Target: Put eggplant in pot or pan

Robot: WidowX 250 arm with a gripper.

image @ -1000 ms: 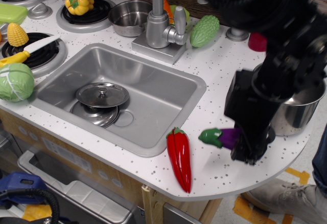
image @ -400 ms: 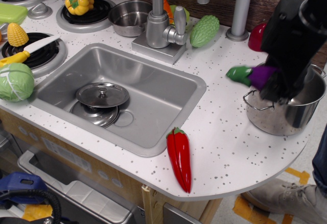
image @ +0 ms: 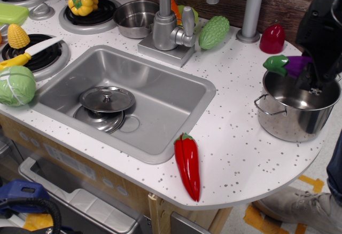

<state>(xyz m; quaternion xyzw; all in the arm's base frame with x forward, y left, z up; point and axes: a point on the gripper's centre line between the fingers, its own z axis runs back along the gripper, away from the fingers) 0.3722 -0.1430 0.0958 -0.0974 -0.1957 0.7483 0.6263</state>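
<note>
While the fingers (image: 312, 79) grip its purple end, the one glossy eggplant (image: 287, 65) hangs green cap leftward over the back rim of the pot (image: 296, 106) at the desk's (image: 235, 154) right edge. One red chili (image: 188, 164) lies near the front edge; one steel bowl (image: 134, 18) sits near the back edge.

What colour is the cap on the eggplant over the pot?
Green, on the purple eggplant; it shows in the observation.image view.
</note>
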